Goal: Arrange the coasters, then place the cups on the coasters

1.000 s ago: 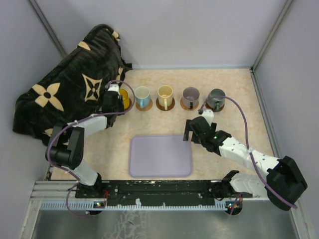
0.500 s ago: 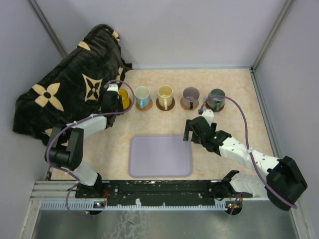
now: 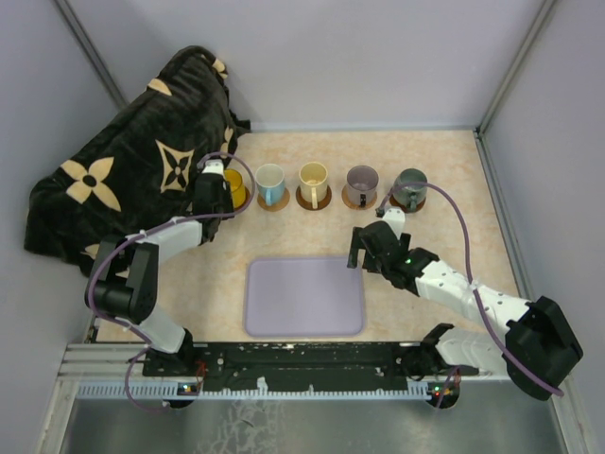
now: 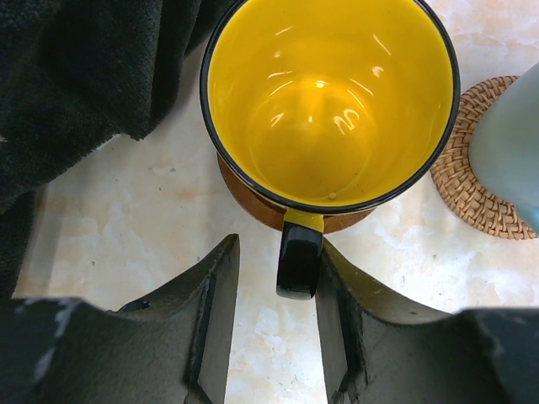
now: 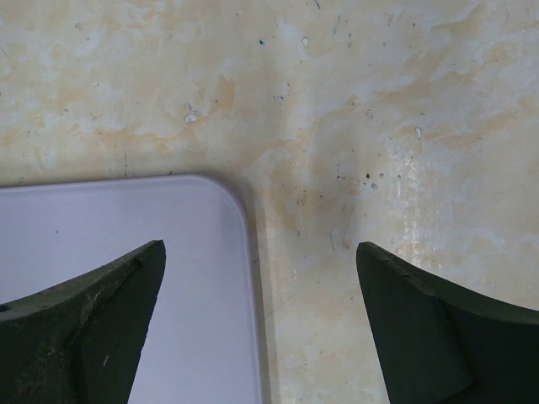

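Note:
Five cups stand in a row at the back, each on a round coaster: yellow (image 3: 235,188), white and light-blue (image 3: 270,182), cream (image 3: 313,178), mauve (image 3: 361,181), grey-green (image 3: 411,185). In the left wrist view the yellow cup (image 4: 328,101) rests on a dark brown coaster (image 4: 249,197). Its black handle (image 4: 299,261) sits between the fingers of my left gripper (image 4: 278,246), touching the right finger with a gap on the left; the jaws are open. My right gripper (image 5: 260,246) hangs wide open and empty over the tray's far right corner.
A lavender tray (image 3: 304,296) lies in the middle near the front. A black blanket with tan flowers (image 3: 132,170) is heaped at the back left, right beside the yellow cup. A woven tan coaster (image 4: 472,189) under the light-blue cup lies close on the right.

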### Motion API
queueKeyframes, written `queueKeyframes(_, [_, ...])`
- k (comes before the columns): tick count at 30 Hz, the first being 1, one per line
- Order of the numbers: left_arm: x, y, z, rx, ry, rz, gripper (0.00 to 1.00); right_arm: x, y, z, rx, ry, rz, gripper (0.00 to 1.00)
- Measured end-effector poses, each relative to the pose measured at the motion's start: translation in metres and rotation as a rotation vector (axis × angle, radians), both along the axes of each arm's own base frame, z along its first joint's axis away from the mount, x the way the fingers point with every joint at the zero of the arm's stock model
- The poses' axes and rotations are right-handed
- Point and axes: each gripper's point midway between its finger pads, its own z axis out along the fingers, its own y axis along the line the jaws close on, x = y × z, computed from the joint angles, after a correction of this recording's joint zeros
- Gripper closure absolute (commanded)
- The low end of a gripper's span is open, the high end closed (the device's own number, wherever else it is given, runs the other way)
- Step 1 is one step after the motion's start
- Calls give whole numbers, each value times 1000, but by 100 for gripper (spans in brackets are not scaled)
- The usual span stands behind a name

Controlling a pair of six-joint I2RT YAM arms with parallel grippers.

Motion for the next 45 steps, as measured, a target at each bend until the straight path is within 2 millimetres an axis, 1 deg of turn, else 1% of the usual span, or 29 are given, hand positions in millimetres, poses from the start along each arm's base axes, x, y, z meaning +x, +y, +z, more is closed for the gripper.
queueKeyframes(3, [0,0,0,-2,1,1,51,0,0,0,0,1,0,4])
queueKeyframes(5, [-1,0,0,-3,2,1,38,0,0,-1,-2,2,0,3])
queueKeyframes(8, [-2,-1,3,-9,-1,-1,27,0,0,-1,-3,4,-1,1])
queueKeyframes(10, [-3,-1,10,-15,-12,-4,20,0,-1,-2,-5,5,-2,1])
queueKeyframes(12, [-4,-2,20,-22,-32,-7,1,0,-1,-1,-8,2,-5,1])
queueKeyframes(16, [-5,-3,47,-44,-91,-11,0,2,-6,2,-32,-5,-20,1])
queueKeyframes(21, [-12,0,83,-65,-168,-8,0,15,-17,21,-71,-53,-66,1])
queueKeyframes(25, [-24,6,110,-74,-214,14,0,25,-39,40,-92,-100,-137,1])
queueKeyframes(28, [-37,13,129,-81,-255,39,0,28,-62,57,-102,-146,-204,1])
queueKeyframes(31, [-52,20,139,-88,-273,61,0,27,-83,73,-106,-191,-266,1])
queueKeyframes(35, [-70,27,142,-96,-263,84,0,20,-112,89,-119,-232,-342,1])
queueKeyframes(38, [-82,30,144,-107,-251,93,0,12,-123,95,-128,-247,-371,1])
queueKeyframes(41, [-95,33,151,-119,-256,100,0,4,-130,104,-133,-259,-386,1])
queueKeyframes(45, [-112,40,160,-123,-267,120,0,-6,-141,123,-133,-299,-419,1])
